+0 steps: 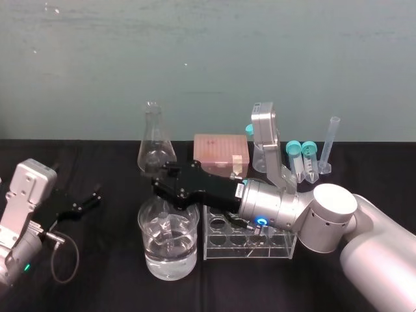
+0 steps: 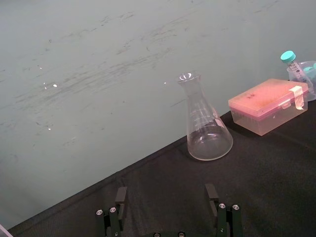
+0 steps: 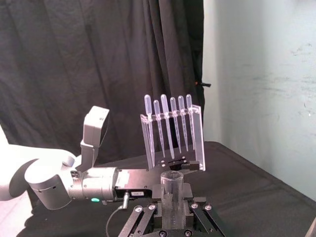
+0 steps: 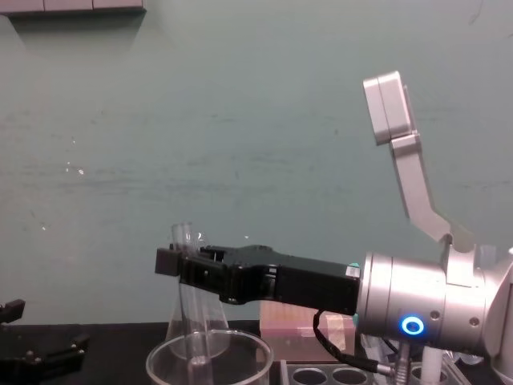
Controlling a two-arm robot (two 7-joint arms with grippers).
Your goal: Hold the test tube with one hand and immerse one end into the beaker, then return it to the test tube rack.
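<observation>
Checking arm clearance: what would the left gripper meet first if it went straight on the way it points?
Most likely the conical flask: it stands ahead of the open left gripper, slightly off its centre line. Depth is unclear.

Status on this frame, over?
Right pincer shut on test tube, over beaker. Tube's lower end down inside beaker. Left pincer open, parked far left. Rack beside beaker, flask behind.
</observation>
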